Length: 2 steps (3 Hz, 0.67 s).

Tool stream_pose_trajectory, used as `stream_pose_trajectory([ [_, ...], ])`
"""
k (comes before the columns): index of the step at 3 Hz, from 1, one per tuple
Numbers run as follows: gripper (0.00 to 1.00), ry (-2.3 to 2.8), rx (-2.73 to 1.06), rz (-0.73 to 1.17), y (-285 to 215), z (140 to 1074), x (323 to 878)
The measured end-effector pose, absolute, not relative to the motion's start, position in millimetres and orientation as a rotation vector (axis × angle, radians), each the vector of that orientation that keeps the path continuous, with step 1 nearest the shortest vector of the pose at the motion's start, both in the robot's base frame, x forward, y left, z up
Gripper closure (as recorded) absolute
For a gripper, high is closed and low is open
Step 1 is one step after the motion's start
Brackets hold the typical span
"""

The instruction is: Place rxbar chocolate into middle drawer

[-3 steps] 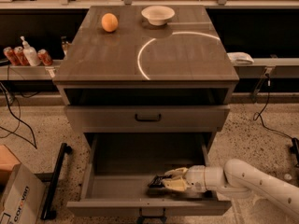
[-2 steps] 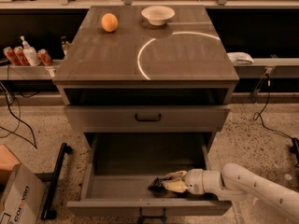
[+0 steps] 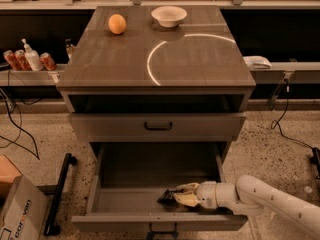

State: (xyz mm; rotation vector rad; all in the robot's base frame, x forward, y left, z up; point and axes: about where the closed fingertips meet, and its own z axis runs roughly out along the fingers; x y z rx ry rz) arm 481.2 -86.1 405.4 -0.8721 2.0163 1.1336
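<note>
The middle drawer point(image 3: 130, 196) is pulled wide open below the cabinet, showing its deep grey interior. My gripper point(image 3: 181, 195) reaches in from the right and sits low at the front right of the drawer floor. Its pale fingers point(image 3: 187, 199) are opening around the rxbar chocolate point(image 3: 166, 197), a small dark bar sticking out to the left of the fingertips, at or just above the drawer floor. My white arm point(image 3: 270, 200) runs off to the lower right.
The upper drawer front point(image 3: 158, 126) with a black handle is closed. An orange point(image 3: 117, 24) and a white bowl point(image 3: 169, 16) sit on the cabinet top. A cardboard box point(image 3: 20, 211) and a black bar point(image 3: 59, 194) lie on the floor at left.
My gripper with the bar has sunk slightly lower toward the drawer floor; the arm has barely shifted.
</note>
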Motion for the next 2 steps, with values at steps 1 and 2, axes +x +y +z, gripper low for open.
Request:
stream_pose_trajectory([
  [1, 0.15, 2.015, -0.874, 1.137, -84.2, 405.3, 480.8],
  [2, 0.00, 2.014, -0.876, 1.141, -82.3, 405.1, 480.5],
])
